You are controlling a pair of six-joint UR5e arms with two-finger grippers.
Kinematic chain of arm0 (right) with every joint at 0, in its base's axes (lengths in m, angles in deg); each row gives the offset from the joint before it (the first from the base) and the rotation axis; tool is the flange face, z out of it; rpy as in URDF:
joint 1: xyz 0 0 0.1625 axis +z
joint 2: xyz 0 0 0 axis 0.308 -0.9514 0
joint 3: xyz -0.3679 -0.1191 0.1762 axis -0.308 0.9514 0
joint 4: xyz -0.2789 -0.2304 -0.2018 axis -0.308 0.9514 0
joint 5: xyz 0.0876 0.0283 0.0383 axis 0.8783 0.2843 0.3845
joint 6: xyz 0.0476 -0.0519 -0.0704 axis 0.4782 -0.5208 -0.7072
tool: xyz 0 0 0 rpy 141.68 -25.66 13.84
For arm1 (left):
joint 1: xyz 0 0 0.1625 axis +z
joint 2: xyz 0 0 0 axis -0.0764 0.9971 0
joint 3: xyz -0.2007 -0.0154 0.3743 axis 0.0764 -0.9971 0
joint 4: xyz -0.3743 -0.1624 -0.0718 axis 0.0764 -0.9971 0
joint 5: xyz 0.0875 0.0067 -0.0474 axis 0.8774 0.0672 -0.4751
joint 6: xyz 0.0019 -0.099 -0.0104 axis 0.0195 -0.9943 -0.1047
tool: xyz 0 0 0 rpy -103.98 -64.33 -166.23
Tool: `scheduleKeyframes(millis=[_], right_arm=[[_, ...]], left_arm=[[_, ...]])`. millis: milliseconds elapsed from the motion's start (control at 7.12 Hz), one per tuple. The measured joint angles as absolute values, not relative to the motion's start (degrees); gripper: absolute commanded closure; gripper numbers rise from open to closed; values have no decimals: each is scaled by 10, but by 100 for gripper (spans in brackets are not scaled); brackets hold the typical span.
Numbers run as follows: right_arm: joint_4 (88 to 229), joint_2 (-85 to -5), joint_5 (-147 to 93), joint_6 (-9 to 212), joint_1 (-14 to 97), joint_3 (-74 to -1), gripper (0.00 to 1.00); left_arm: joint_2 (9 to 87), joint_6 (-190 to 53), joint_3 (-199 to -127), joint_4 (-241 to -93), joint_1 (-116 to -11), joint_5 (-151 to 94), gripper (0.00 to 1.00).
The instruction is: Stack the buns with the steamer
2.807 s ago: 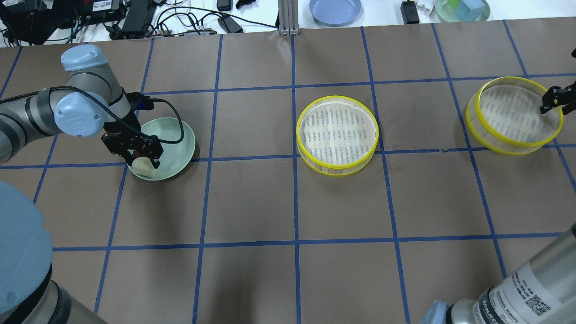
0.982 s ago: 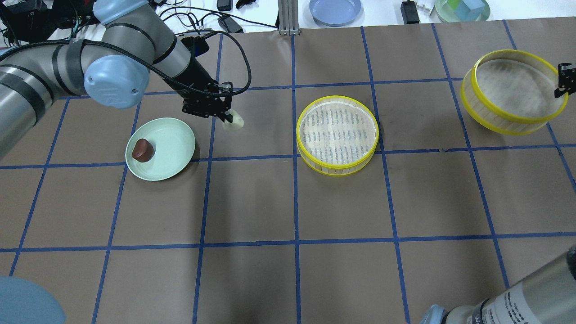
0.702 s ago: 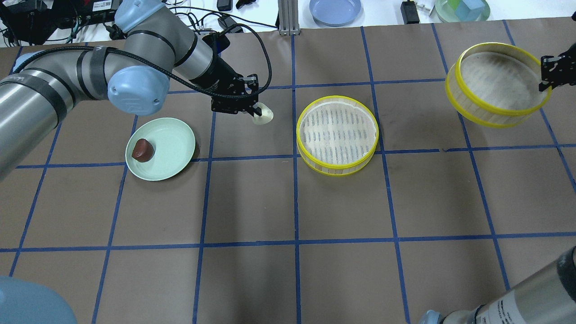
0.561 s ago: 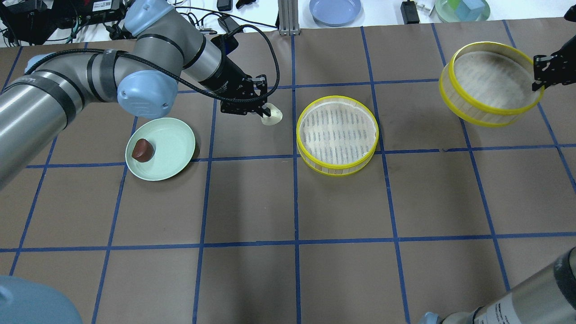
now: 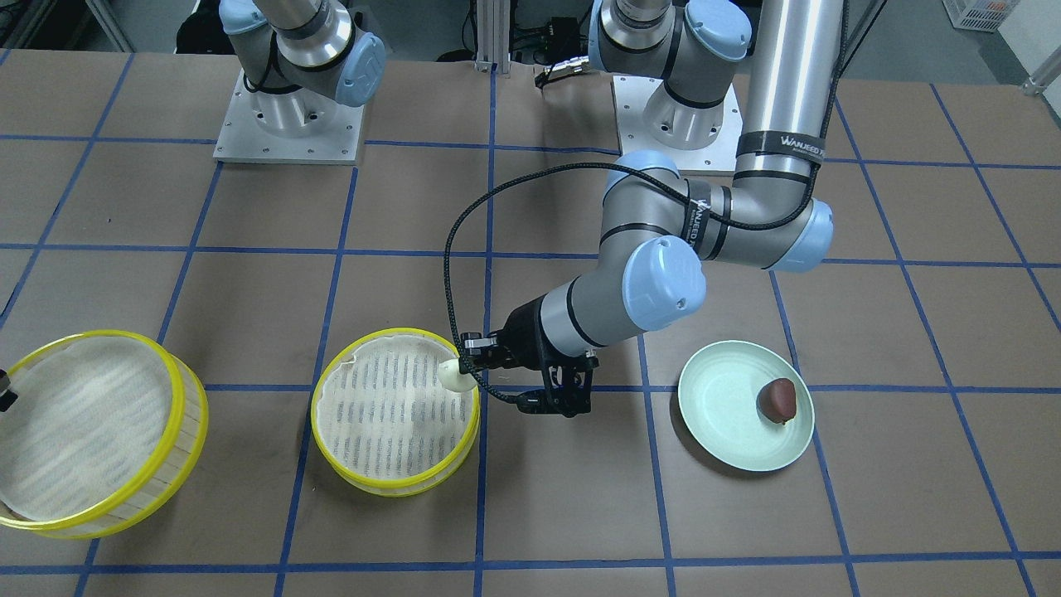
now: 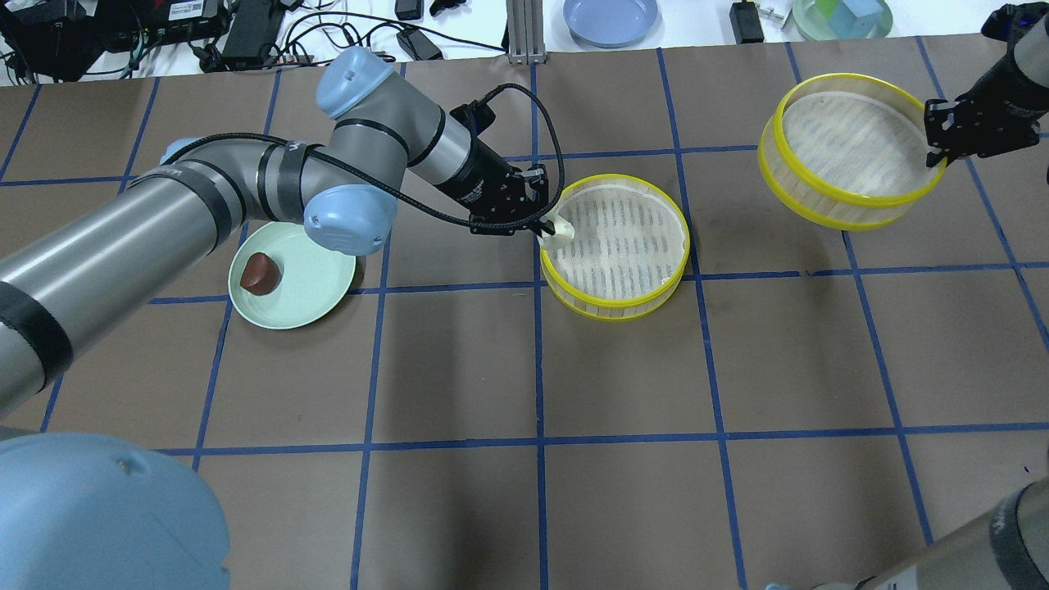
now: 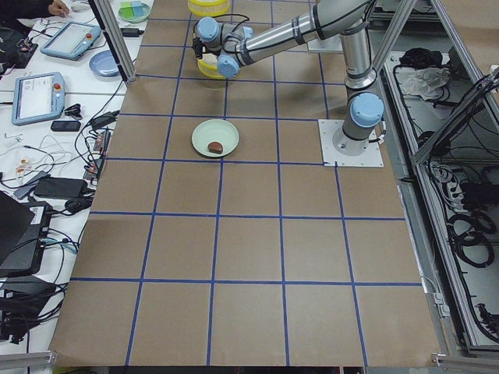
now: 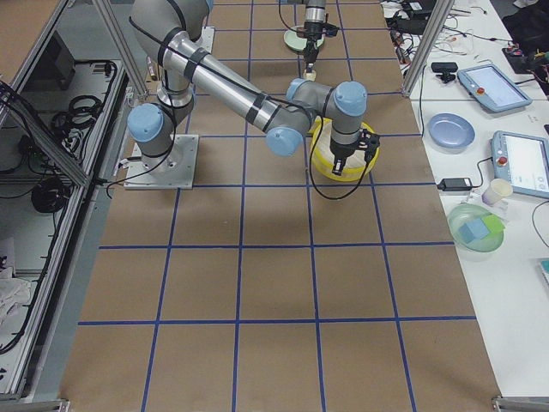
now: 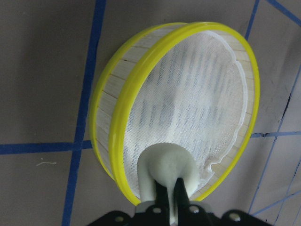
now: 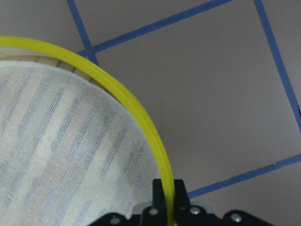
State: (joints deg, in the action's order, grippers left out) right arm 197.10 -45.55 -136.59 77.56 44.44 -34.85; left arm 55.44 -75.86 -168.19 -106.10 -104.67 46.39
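the left arm [image 6: 164, 213] stretches low across the brown, blue-taped bench [image 6: 623, 385], elbow bent, wrist aimed at the middle steamer [image 6: 610, 309]. the left end effector [image 6: 547, 231] is clenched on the cream-white bun [image 6: 560, 233], which hangs over that steamer's rim on the plate's side, above the cloth lining. the right arm [image 6: 1016, 78] comes in at the far right corner. the right end effector [image 6: 934, 154] pinches the yellow rim of a second steamer [image 6: 852, 139], held tilted, only its cloth lining showing inside. the pale green plate [image 6: 315, 283] sits left of the middle steamer, its far edge under the left arm's elbow joint. the dark reddish-brown bun [image 6: 261, 273] rests on its left part.
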Motion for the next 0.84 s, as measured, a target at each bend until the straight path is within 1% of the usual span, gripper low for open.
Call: scheduleKeyframes(millis=[140,281,842], right_arm=[[1971,-457,-1367,782,450,-350,100],[1971,-460,-1368,789,456,-351,100],[1969,-467,-1375,811,471,-357,100]], left_arm=[[568,-781,-1682,-1043,-1057,464,7],[579,-802,-1683,-1028,-1062,464,0],[579,-868,-1673,-1014,-1066,465,0]])
